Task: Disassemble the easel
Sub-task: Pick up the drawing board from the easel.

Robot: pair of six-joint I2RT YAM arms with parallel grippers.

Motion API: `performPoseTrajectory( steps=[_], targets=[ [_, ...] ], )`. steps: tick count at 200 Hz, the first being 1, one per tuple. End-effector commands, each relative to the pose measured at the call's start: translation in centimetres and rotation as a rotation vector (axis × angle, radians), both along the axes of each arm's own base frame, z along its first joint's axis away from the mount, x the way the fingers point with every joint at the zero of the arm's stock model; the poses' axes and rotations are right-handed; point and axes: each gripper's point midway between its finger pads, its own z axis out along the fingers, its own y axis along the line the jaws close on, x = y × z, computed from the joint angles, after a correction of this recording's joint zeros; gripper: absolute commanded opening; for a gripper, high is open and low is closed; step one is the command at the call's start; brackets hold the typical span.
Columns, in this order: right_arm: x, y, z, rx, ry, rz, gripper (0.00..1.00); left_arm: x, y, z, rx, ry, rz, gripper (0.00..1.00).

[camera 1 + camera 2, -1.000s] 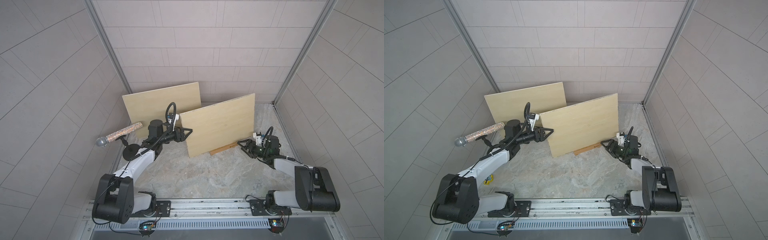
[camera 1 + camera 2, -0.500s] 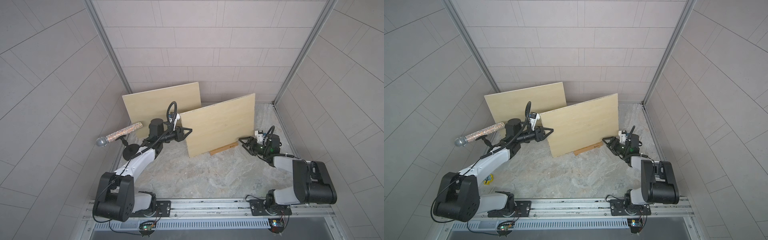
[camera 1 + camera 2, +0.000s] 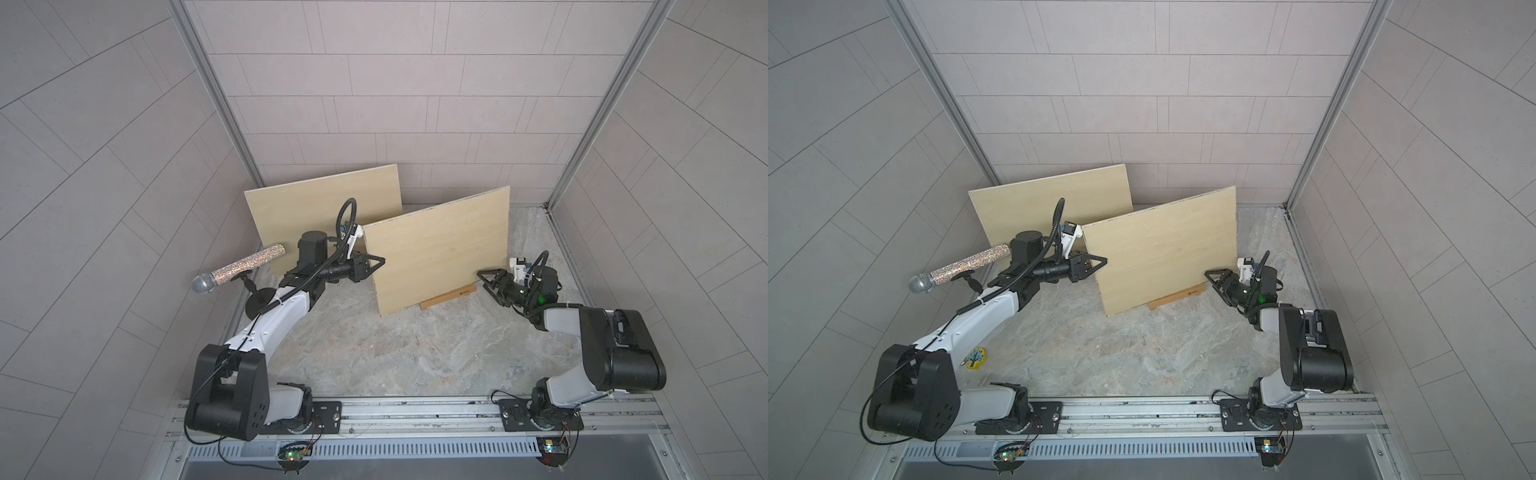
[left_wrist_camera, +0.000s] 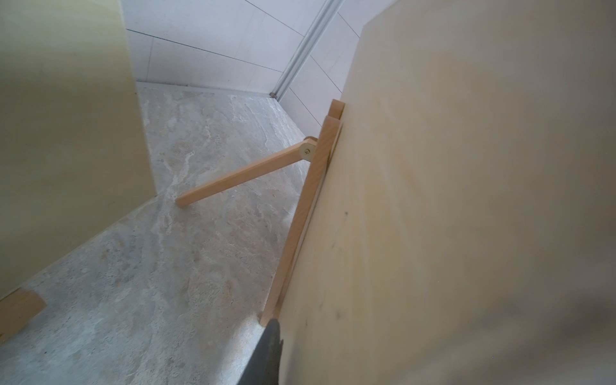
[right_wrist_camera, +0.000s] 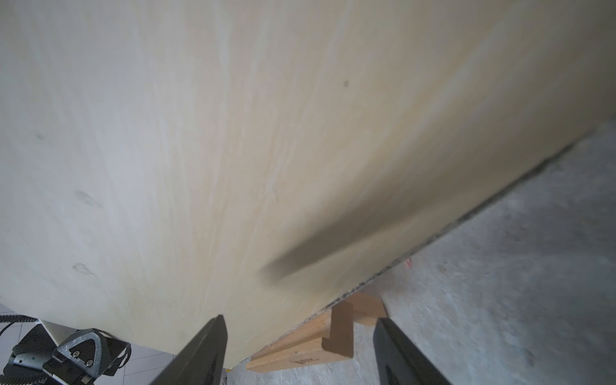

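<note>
Top views: we pinch board (image 3: 436,249) edge with left gripper (image 3: 374,268); right gripper (image 3: 484,280) wide by ledge (image 3: 449,296); next, probably lift board clear.

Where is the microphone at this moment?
In both top views the microphone is on the robot's left, tilted on a black stand near the left wall, in front of the rear board and beside the left arm.

Pale matt plywood board (image 3: 440,245), smooth light-wood easel (image 4: 240,175), mottled stone-look counter (image 3: 395,353), glitter-coated microphone (image 3: 245,268) with metal mesh head.
</note>
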Motion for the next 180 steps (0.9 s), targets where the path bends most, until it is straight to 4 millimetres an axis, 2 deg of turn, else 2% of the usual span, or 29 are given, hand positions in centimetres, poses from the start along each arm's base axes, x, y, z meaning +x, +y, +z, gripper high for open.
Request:
performPoseTrajectory(
  steps=[1, 69, 119, 153, 180],
  targets=[
    [1.5, -0.6, 1.5, 0.014, -0.070, -0.035, 0.75, 1.5, 0.8, -0.3, 0.071, -0.057, 0.037, 0.19],
    [1.9, -1.2, 0.2, 0.015, -0.087, -0.084, 0.80, 2.0, 2.1, -0.8, 0.121, -0.057, 0.059, 0.00],
    [2.1, -1.5, -0.6, 0.084, -0.121, -0.131, 0.88, 2.1, 3.1, -1.4, 0.149, -0.051, 0.087, 0.00],
    [2.9, -1.7, -1.0, 0.137, -0.161, -0.161, 0.89, 2.2, 3.0, -1.7, 0.143, -0.037, 0.080, 0.00],
    [3.2, -1.8, -0.9, 0.099, -0.189, -0.171, 0.89, 2.2, 2.9, -1.7, 0.136, -0.028, 0.076, 0.00]
  ],
)
